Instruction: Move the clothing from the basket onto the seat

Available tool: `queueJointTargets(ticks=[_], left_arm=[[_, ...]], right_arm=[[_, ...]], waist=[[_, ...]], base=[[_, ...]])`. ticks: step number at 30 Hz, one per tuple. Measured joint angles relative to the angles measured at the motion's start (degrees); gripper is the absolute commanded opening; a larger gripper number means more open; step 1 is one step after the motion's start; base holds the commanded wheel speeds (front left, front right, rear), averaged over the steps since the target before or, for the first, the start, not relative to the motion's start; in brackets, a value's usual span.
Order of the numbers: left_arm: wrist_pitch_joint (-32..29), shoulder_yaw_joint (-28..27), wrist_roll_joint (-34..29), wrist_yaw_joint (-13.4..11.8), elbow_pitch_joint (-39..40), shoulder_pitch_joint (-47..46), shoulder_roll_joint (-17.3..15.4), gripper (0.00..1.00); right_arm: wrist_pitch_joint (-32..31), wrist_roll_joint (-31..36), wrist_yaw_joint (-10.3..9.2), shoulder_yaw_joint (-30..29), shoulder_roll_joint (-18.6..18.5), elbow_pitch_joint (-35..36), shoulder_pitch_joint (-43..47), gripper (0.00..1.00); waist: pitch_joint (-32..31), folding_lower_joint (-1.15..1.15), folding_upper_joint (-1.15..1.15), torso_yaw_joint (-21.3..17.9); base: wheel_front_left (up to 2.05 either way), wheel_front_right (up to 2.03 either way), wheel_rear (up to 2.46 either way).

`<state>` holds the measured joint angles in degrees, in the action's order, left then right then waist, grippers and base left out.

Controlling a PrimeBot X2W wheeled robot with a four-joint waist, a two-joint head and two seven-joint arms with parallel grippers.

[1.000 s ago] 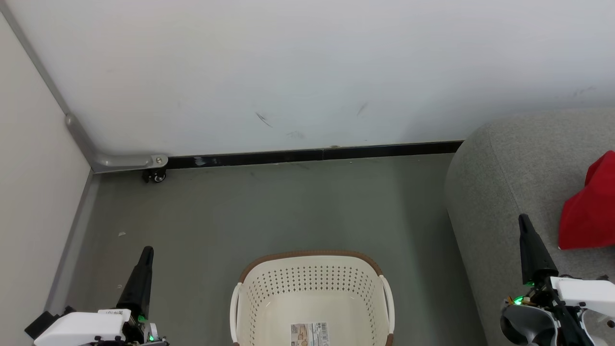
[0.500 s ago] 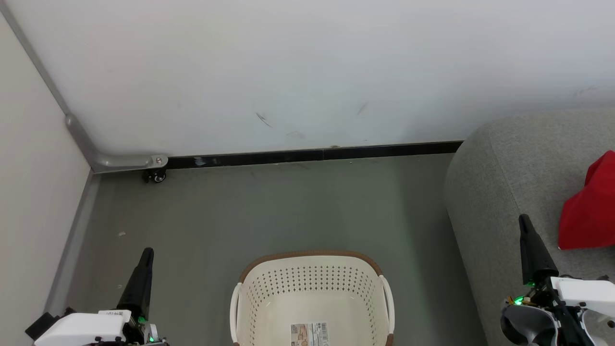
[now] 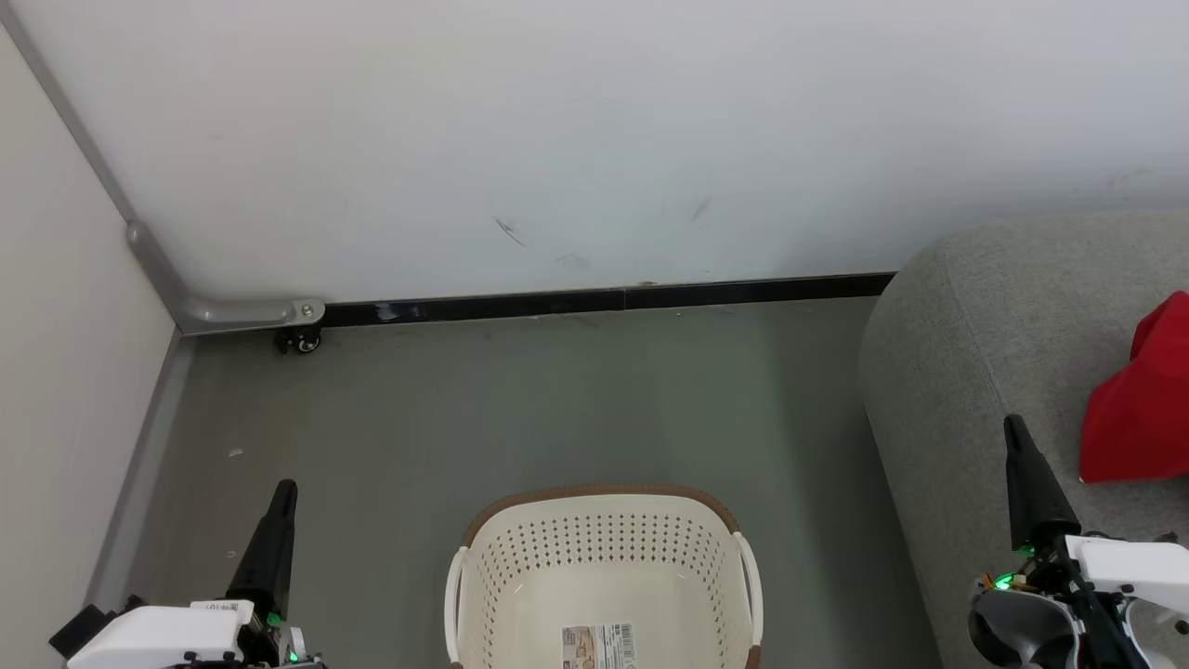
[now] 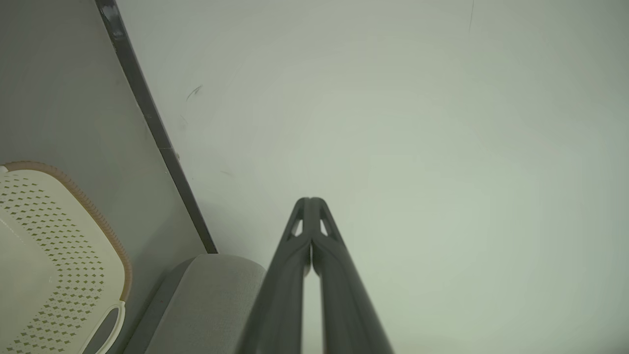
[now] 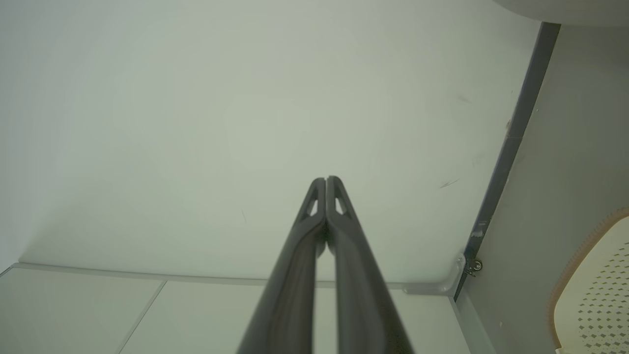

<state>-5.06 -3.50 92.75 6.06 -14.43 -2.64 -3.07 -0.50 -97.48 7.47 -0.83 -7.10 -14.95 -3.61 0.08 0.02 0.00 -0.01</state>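
Observation:
The cream basket (image 3: 604,544) with its brown rim stands on the floor at the bottom centre, with just a paper label (image 3: 599,646) on its bottom. Red clothing (image 3: 1138,404) lies on the grey seat (image 3: 985,344) at the right edge. My left gripper (image 3: 283,488) is shut and empty at the lower left, left of the basket. My right gripper (image 3: 1012,423) is shut and empty over the seat's front part, left of the clothing. In the wrist views, both the left gripper (image 4: 309,200) and the right gripper (image 5: 326,179) have their tips pressed together, pointing at the white wall; basket edges (image 4: 59,246) (image 5: 597,290) show at the sides.
A white wall (image 3: 594,139) with a black skirting strip (image 3: 604,299) closes the far side. A pale panel on a small castor (image 3: 299,339) runs along the left. Grey floor (image 3: 557,400) lies between basket and wall.

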Motion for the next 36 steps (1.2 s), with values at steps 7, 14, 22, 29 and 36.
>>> queueJointTargets(ticks=[7, 14, 22, 29, 36], left_arm=[[-0.1, 0.0, 0.0, 0.0, -0.1, -0.1, 0.0, 0.0], [-0.3, 0.0, 0.0, 0.0, -0.2, -0.1, 0.0, 0.0], [-0.3, 0.0, 0.0, 0.1, -0.3, -0.1, 0.0, 0.0], [-0.3, -0.1, 0.0, 0.1, -0.4, -0.1, 0.0, 0.0], [-0.3, -0.1, 0.0, 0.1, -0.4, -0.1, 0.0, 0.0]], right_arm=[[0.0, 0.0, 0.0, 0.0, 0.0, 0.0, 0.0, 0.0], [0.0, 0.0, 0.0, -0.1, 0.0, -0.1, 0.0, 0.0], [0.0, 0.0, 0.0, -0.1, 0.0, -0.1, 0.0, 0.0], [0.0, 0.0, 0.0, -0.2, 0.0, -0.1, 0.0, 0.0], [0.0, 0.0, 0.0, -0.2, 0.0, -0.1, 0.0, 0.0]], waist=[[0.0, 0.0, 0.0, 0.0], [0.0, 0.0, 0.0, 0.0], [0.0, -0.01, 0.0, 0.0], [0.0, 0.0, 0.0, 0.0], [0.0, -0.01, 0.0, 0.0]], base=[[0.0, 0.0, 0.0], [0.0, 0.0, 0.0], [0.0, 0.0, 0.0], [0.0, 0.0, 0.0], [0.0, 0.0, 0.0]])
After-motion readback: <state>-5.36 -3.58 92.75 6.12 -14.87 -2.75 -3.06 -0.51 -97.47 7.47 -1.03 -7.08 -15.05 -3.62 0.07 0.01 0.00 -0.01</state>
